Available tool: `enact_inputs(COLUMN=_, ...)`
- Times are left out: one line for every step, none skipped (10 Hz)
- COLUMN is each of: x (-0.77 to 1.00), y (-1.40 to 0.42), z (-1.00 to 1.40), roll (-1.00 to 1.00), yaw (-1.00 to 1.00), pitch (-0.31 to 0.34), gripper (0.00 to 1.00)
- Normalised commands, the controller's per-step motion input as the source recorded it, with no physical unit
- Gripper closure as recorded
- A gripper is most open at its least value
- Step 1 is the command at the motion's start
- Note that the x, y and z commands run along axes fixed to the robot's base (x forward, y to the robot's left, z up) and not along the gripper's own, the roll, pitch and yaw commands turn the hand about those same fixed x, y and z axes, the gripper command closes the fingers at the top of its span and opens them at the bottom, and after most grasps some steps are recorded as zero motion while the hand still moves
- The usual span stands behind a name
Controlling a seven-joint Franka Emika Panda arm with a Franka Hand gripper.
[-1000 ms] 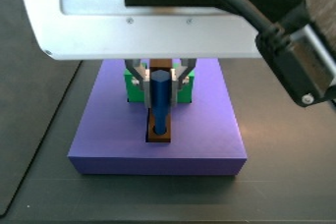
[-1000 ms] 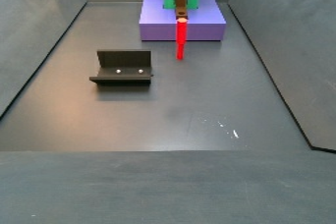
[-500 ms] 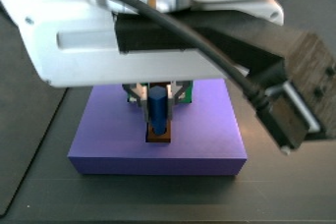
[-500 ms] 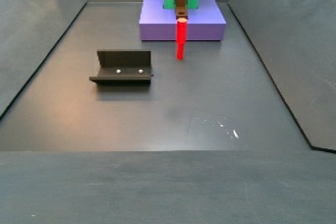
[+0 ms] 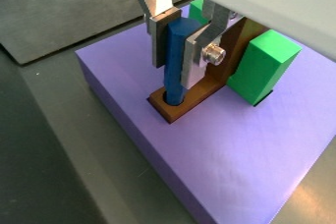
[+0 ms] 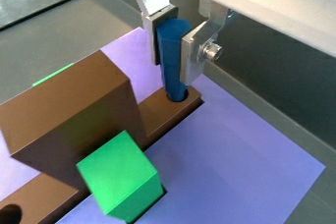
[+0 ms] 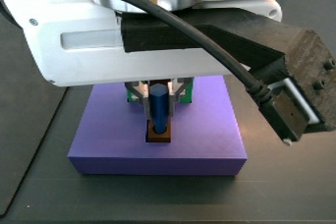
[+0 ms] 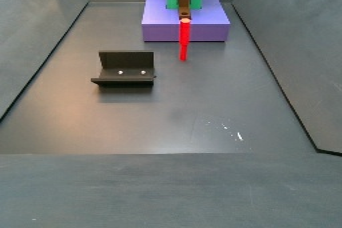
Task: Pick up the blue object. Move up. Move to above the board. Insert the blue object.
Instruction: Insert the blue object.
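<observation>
Both wrist views show the end effector (image 5: 178, 39) with its silver plates closed on the upright blue peg (image 5: 174, 63), whose foot sits in the brown board (image 5: 192, 99) beside the green blocks (image 5: 257, 66), while a side view adds a red peg (image 8: 183, 40) and the fixture (image 8: 124, 69).

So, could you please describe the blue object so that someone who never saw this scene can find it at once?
Look for the large lavender platform; on it lies the board, a narrow brown plank running between two green blocks. The blue object is the slim upright rod at the plank's near end, between the silver fingers of the gripper. It is blue, unlike the similar red peg.
</observation>
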Motion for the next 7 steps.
enact_inputs(x=0.07, y=-0.21, z=-0.36, roll=0.31, yaw=0.01, pitch=0.000, gripper=1.00)
enact_inputs(x=0.01, y=-0.22, z=-0.50, roll=0.22, yaw=0.02, pitch=-0.046, gripper=1.00)
enact_inputs(x=0.00, y=-0.18, z=-0.51, roll=0.18, yaw=0.05, pitch=-0.077, gripper=1.00)
enact_inputs(x=0.01, y=-0.19, z=-0.57, roll=0.08, yaw=0.04, pitch=-0.116, gripper=1.00)
enact_inputs(x=0.00, y=0.00, z=-0.58, roll=0.00, yaw=0.00, pitch=-0.144, gripper=1.00)
enact_inputs(x=0.01, y=0.00, z=-0.57, roll=-0.01, yaw=0.00, pitch=-0.161, gripper=1.00)
enact_inputs(x=0.15, y=0.03, z=-0.65, roll=-0.08, yaw=-0.02, pitch=-0.154, gripper=1.00)
